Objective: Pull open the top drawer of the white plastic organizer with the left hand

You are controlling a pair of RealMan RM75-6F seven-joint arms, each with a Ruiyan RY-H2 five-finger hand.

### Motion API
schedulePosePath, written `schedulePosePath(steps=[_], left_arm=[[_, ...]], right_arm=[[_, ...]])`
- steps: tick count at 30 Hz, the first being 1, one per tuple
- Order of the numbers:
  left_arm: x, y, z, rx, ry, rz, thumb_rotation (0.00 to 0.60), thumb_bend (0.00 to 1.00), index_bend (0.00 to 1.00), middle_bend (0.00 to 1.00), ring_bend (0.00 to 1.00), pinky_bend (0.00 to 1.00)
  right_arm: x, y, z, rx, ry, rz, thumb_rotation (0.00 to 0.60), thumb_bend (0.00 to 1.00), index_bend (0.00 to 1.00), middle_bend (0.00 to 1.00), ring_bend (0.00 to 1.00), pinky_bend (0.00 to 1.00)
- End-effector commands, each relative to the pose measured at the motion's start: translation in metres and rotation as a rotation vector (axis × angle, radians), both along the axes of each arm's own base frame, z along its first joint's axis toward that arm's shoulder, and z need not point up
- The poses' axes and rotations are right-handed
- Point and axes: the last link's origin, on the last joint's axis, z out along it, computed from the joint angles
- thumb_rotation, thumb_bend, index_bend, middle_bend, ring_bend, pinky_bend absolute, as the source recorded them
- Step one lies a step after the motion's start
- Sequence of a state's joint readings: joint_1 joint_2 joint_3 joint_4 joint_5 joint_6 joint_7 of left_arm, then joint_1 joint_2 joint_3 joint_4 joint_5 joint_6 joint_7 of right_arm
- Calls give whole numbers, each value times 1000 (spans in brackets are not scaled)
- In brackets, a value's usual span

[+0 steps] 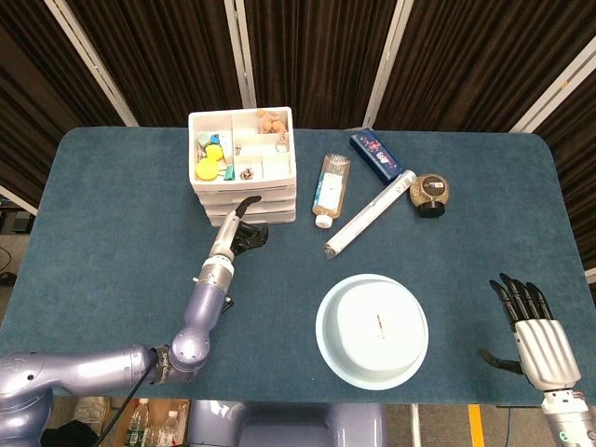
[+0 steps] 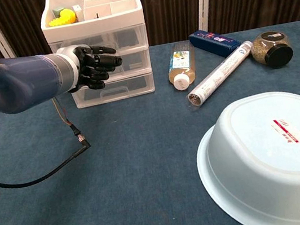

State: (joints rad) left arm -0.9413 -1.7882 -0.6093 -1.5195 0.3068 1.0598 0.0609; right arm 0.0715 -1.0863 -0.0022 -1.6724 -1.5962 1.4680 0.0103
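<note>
My left hand is up in front of the organizer, dark fingers loosely curled and pointing at the drawer fronts, holding nothing. From the chest view the fingertips sit level with the upper two drawers; whether they touch the plastic I cannot tell. In the head view the same hand lies just near of the stack's front edge.

The organizer is white with clear-fronted drawers stacked three high, and an open tray on top divided into compartments that hold small yellow, orange and green bits. The top drawer sits flush with the ones below it, shut. The stack stands at the far left-centre of the blue surface.

Near of the drawers the cloth is bare, so there is open room on that side. A thin black cable hangs from my forearm and trails over the cloth on the left.

To the right of the organizer lie a bottle, a clear tube, a dark blue box and a small jar. A pale blue basin sits near-centre. My right hand rests at the near right corner, fingers spread, well apart from everything.
</note>
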Motion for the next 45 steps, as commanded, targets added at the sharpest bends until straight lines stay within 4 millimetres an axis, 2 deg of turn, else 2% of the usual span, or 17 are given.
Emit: schedulePosePath(steps=[1,12,22,45], left_arm=[[0,0,-2,3,-4,2,600,537,109,1000,973,962],[3,4,-8,13,-49,4,600,538,111,1000,973,963],[6,8,-9,-6,-61,5,600,538,158,1000,973,962],[-12,-23,2,-59,-64,-37,600,537,191,1000,973,962]], right_arm=[[0,0,0,0,-1,0,600,111,0,0,0,0],[1,-1,-1,5,-5,2,600,111,0,0,0,0],[2,-2,-2,9,-9,5,600,111,0,0,0,0],[1,-2,-1,4,-10,2,600,111,0,0,0,0]])
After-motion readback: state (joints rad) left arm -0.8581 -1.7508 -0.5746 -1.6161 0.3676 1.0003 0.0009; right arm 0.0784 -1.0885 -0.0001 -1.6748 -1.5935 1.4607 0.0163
